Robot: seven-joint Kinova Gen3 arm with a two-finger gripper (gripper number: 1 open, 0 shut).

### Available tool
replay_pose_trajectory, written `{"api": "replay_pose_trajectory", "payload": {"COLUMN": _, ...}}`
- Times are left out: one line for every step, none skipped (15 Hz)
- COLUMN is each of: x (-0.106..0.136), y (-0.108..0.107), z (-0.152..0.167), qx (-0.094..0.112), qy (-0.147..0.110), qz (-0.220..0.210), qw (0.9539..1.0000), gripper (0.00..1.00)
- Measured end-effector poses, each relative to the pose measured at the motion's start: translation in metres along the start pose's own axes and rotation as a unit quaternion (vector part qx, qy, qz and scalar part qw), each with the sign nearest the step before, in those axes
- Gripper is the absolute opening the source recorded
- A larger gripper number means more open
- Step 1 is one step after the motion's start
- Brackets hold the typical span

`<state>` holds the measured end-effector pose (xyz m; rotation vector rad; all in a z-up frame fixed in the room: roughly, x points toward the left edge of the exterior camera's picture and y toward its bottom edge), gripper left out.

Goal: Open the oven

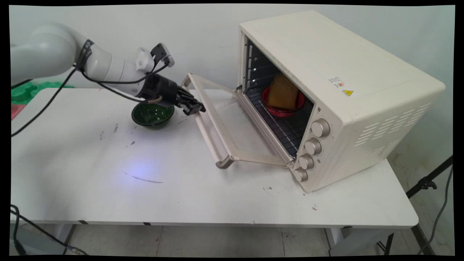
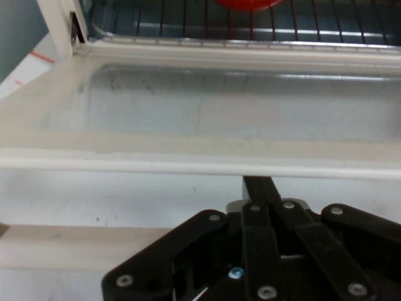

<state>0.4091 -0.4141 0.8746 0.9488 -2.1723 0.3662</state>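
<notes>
A cream toaster oven [image 1: 362, 90] stands on the right of the table with its glass door [image 1: 232, 123] folded down and open. On the rack inside sits a red bowl [image 1: 286, 107] with a slice of brown bread [image 1: 282, 92] standing in it. My gripper [image 1: 197, 108] is shut with nothing between its fingers. It sits at the door's outer edge, right beside the handle bar [image 1: 208, 130]. In the hand view the shut gripper [image 2: 258, 185] reaches across the handle bar [image 2: 188, 164], with the door glass [image 2: 219, 103] and the red bowl [image 2: 247, 3] beyond. A dark green bowl [image 1: 152, 115] rests on the table under my wrist.
Four knobs [image 1: 313, 146] run down the oven's front right. Black cables [image 1: 47, 105] hang from the arm over the table's left side. Green and red items [image 1: 21, 92] lie past the table's far left edge. A black stand [image 1: 427, 183] is at the right.
</notes>
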Motion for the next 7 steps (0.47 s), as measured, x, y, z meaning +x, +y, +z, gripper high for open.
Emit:
{"api": "replay_pose_trajectory", "payload": {"x": -0.006, "y": -0.001, "z": 0.002, "qx": -0.001, "qy": 0.001, "qz": -0.002, "qw": 1.0000, "gripper": 0.00}}
{"api": "replay_pose_trajectory", "payload": {"x": -0.010, "y": -0.003, "z": 0.003, "qx": -0.002, "qy": 0.001, "qz": -0.003, "qw": 1.0000, "gripper": 0.00}}
{"api": "replay_pose_trajectory", "payload": {"x": -0.016, "y": -0.004, "z": 0.005, "qx": -0.003, "qy": 0.001, "qz": -0.004, "qw": 1.0000, "gripper": 0.00}}
{"api": "replay_pose_trajectory", "payload": {"x": -0.021, "y": -0.006, "z": 0.007, "qx": -0.004, "qy": 0.001, "qz": -0.006, "qw": 1.0000, "gripper": 0.00}}
{"api": "replay_pose_trajectory", "payload": {"x": -0.025, "y": -0.007, "z": 0.008, "qx": -0.004, "qy": 0.001, "qz": -0.006, "qw": 1.0000, "gripper": 0.00}}
{"api": "replay_pose_trajectory", "payload": {"x": -0.029, "y": -0.009, "z": 0.010, "qx": -0.005, "qy": 0.001, "qz": -0.007, "qw": 1.0000, "gripper": 0.00}}
{"api": "replay_pose_trajectory", "payload": {"x": -0.033, "y": -0.010, "z": 0.012, "qx": -0.006, "qy": 0.001, "qz": -0.007, "qw": 1.0000, "gripper": 0.00}}
